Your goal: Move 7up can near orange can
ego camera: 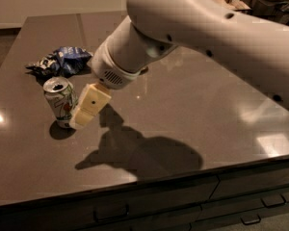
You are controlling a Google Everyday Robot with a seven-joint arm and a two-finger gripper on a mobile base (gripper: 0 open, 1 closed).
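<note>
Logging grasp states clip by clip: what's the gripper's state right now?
Gripper: low beside the 7up can, on its right in the camera view; whether it is open, closed or holding the can cannot be told.

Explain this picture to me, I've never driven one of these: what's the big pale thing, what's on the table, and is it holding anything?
The big pale shape is the robot's single arm, entering from the upper right. One camera looks down on the dark table; where it is mounted isn't known. The arm's cream-coloured hand is at the right side of the upright 7up can. Whether it grips the can cannot be told. Behind the can lies a crumpled blue bag. The orange can does not show here.
</note>
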